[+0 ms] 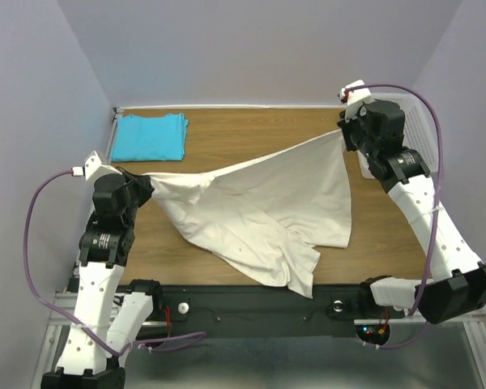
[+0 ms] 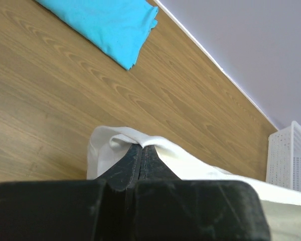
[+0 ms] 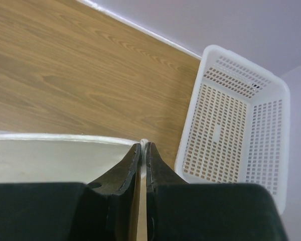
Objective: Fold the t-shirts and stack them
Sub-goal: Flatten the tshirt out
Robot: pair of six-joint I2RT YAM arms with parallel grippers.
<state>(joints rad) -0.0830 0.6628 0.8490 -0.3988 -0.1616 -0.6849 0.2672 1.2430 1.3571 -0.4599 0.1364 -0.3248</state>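
The cream t-shirt [image 1: 267, 207] hangs stretched between both grippers above the wooden table, its lower part drooping toward the front edge. My left gripper [image 1: 146, 182] is shut on its left corner; the bunched cloth [image 2: 115, 143] shows at the fingertips in the left wrist view. My right gripper [image 1: 346, 134] is shut on its far right corner; a thin cloth edge [image 3: 65, 153] runs off to the left in the right wrist view. The turquoise t-shirt [image 1: 150, 136] lies folded at the far left corner, also in the left wrist view [image 2: 110, 25].
A white perforated basket [image 3: 236, 130] stands at the far right of the table, beside my right gripper, partly hidden by the arm in the top view [image 1: 417, 134]. Purple-grey walls close the back and sides. A black rail [image 1: 251, 304] runs along the front edge.
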